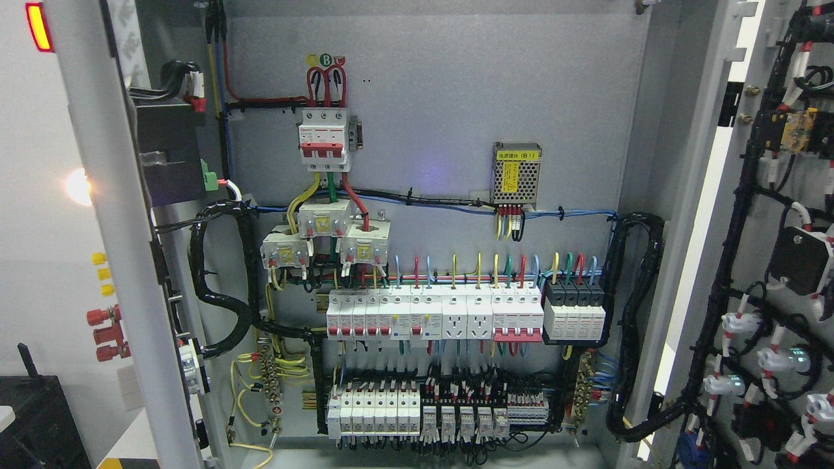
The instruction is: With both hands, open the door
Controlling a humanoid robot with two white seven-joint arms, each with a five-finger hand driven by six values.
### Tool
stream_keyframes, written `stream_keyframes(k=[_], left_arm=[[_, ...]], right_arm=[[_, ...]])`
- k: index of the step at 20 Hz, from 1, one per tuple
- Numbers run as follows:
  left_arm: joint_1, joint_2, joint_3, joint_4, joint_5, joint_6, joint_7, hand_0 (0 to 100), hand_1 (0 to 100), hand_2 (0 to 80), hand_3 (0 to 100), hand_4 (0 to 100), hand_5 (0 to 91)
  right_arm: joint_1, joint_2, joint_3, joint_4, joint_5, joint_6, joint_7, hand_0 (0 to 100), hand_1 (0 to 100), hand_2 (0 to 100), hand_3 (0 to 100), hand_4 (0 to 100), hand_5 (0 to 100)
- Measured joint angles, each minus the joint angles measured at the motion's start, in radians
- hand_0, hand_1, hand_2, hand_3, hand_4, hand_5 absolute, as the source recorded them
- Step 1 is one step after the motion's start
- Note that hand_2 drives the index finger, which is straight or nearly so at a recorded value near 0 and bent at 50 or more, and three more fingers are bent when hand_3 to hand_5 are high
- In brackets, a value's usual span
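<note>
An electrical cabinet stands wide open before me. Its right door (775, 273) is swung out at the right, showing its inner face with black cable looms and white indicator backs. The left door (114, 215) is swung out at the left, seen almost edge-on as a grey panel with a red lamp at its top. Between them lies the grey back panel (456, 98) with a red-handled main breaker (324, 140), rows of white breakers (433, 316) and a small power supply (517, 172). Neither of my hands or arms shows in the head view.
Thick black corrugated conduits (635, 326) loop along both sides of the cabinet interior. Red terminals (107, 333) stick out at the left door's edge. A black box with an antenna (36, 417) sits at the lower left, outside the cabinet.
</note>
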Motion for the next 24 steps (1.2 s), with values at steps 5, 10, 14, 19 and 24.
stream_keyframes(k=[5, 10, 14, 19, 24], left_arm=[[0.000, 0.000, 0.000, 0.000, 0.000, 0.000, 0.000, 12, 39, 0.0, 0, 0, 0.0], [0.000, 0.000, 0.000, 0.000, 0.000, 0.000, 0.000, 12, 39, 0.0, 0, 0, 0.0], [0.000, 0.000, 0.000, 0.000, 0.000, 0.000, 0.000, 12, 39, 0.0, 0, 0, 0.0], [0.000, 0.000, 0.000, 0.000, 0.000, 0.000, 0.000, 12, 39, 0.0, 0, 0, 0.0], [0.000, 0.000, 0.000, 0.005, 0.000, 0.000, 0.000, 12, 39, 0.0, 0, 0, 0.0]], right_arm=[[-0.001, 0.017, 0.010, -0.005, 0.004, 0.018, -0.001, 12, 39, 0, 0, 0, 0], [-0.006, 0.033, 0.017, -0.008, 0.007, 0.038, -0.016, 12, 39, 0, 0, 0, 0], [-0.010, 0.044, 0.021, -0.009, 0.008, 0.051, -0.025, 12, 39, 0, 0, 0, 0], [-0.020, 0.058, 0.028, -0.010, 0.009, 0.056, -0.029, 12, 39, 0, 0, 0, 0], [-0.033, 0.070, 0.039, -0.010, 0.010, 0.056, -0.030, 12, 39, 0, 0, 0, 0]])
